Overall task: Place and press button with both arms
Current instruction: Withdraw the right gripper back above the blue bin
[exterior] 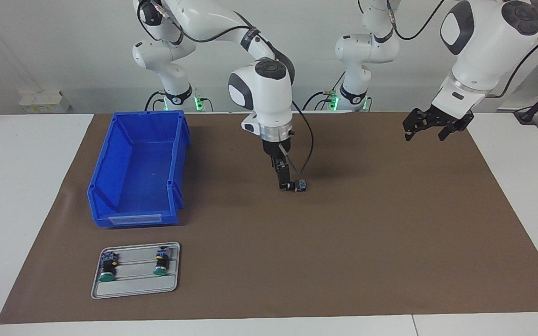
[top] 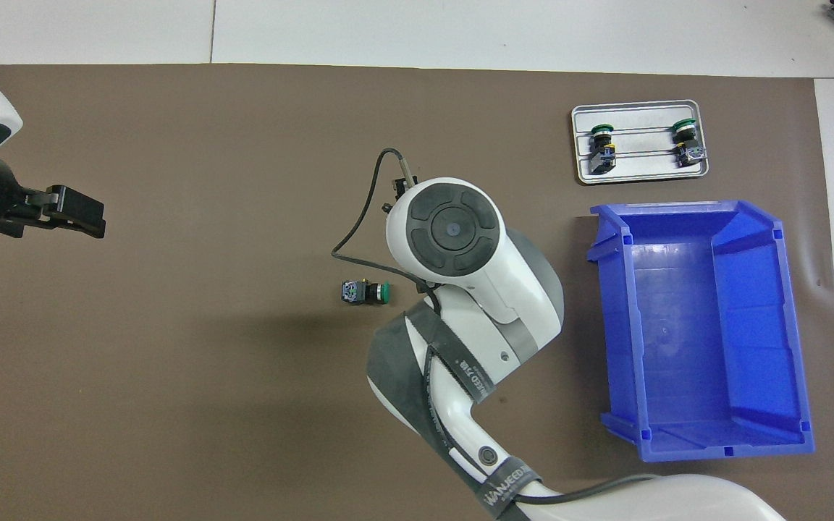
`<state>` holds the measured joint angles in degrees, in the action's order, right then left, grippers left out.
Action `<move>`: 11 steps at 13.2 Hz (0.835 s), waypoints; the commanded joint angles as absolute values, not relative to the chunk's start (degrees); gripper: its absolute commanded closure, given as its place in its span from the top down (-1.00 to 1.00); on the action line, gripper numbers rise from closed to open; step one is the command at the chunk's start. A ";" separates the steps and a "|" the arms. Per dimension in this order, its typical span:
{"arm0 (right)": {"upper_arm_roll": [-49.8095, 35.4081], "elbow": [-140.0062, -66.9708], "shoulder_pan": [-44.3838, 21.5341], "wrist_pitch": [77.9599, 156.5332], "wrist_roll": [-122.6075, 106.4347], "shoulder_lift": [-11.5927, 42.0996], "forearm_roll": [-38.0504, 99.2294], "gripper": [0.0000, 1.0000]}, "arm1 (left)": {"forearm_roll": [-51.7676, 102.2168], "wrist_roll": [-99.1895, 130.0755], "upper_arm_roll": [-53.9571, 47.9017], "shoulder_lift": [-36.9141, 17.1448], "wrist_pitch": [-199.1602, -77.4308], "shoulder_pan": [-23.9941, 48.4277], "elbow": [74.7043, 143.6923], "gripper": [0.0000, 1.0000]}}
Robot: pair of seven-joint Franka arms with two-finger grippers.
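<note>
Lying nearest the facing camera, a flat grey metal tray is resting on the brown paper mat toward the right arm's end of the table, carrying two green-capped push-buttons side by side on its rails. Nearer to the robots than the tray, a deep blue plastic bin is sitting on the same mat, with nothing showing inside it.

Around the middle of the mat, a small push-button with a round green cap, a black body and a blue-grey terminal block is lying on its side, its cap pointing toward the right arm's end of the table. The right gripper is pointing straight down, its tips near the button but well above the mat; the overhead view shows the button lying clear of the white wrist, and the fingers are standing spread rather than clamped on it.

The left gripper is hanging over the mat near the left arm's end of the table, waiting, its black jaws wide and holding nothing.
</note>
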<state>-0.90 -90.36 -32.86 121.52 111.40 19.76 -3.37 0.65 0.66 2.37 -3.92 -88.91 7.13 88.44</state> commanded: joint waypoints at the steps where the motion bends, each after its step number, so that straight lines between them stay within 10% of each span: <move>1: -1.49 -93.08 -29.11 118.67 101.82 15.57 -2.46 0.99 | 0.62 0.00 1.93 -2.55 -88.59 6.42 89.91 1.00; 11: -1.32 -99.58 -12.50 107.24 56.73 0.36 0.18 1.00 | 0.62 0.00 2.02 -2.55 -88.59 6.42 89.91 1.00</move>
<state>-0.72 -96.42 -14.97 108.46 63.61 4.11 -1.07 0.65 0.66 2.38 -3.92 -88.91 7.13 88.44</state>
